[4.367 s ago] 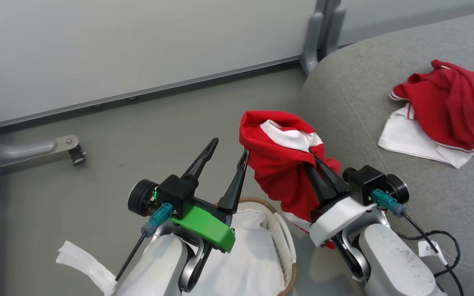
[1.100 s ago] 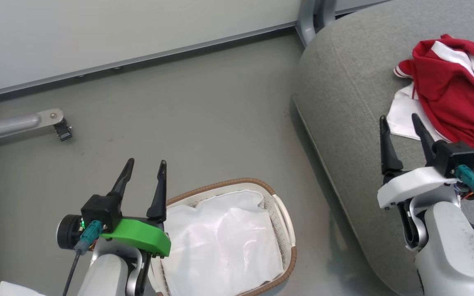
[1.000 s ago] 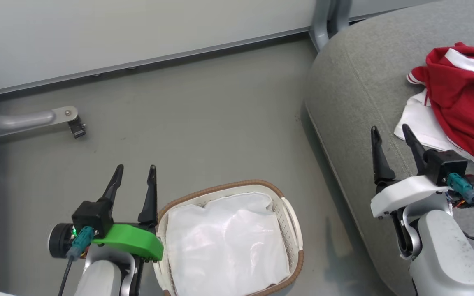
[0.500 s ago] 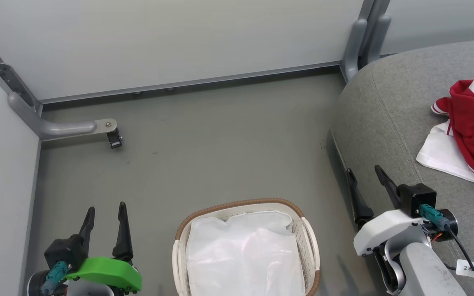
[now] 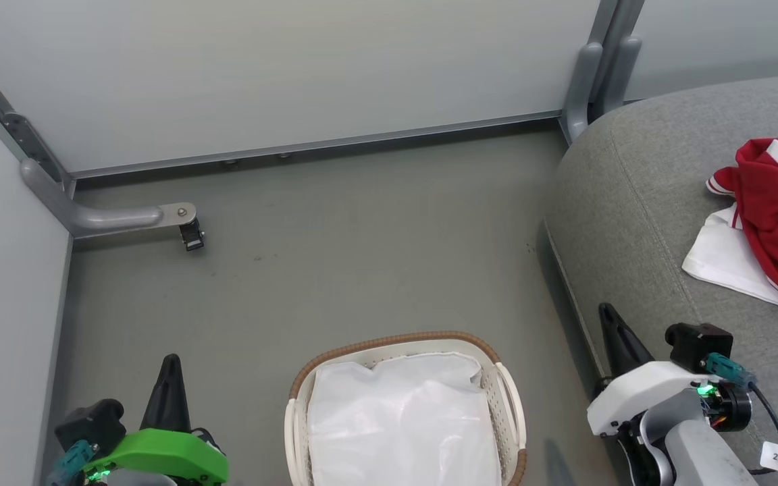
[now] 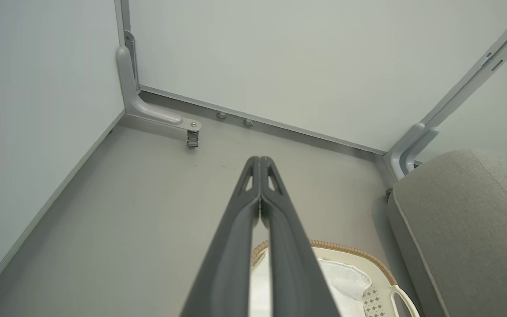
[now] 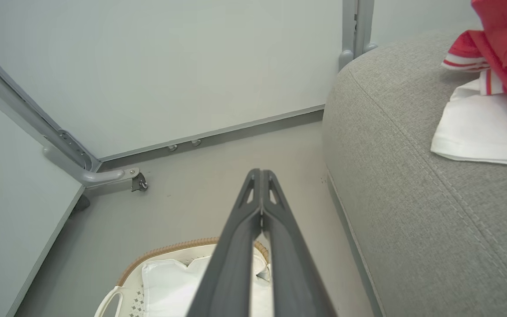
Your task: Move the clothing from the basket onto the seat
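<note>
Claws both pressed closed, empty: left claw (image 5: 171, 368) low left, right claw (image 5: 610, 322) beside seat (image 5: 632, 202) edge. Basket (image 5: 389, 339) on floor (image 5: 362, 256) between them holds white liner (image 5: 402, 418). Clothing (image 5: 777, 216) lies on seat. Right wrist view catches it, left wrist view gets bare seat corner.

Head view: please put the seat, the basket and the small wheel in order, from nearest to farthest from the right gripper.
From the right gripper:
1. Seat, just beside it on the right.
2. Basket, on the floor to its left.
3. Small wheel, far to the left, near the wall.
</note>
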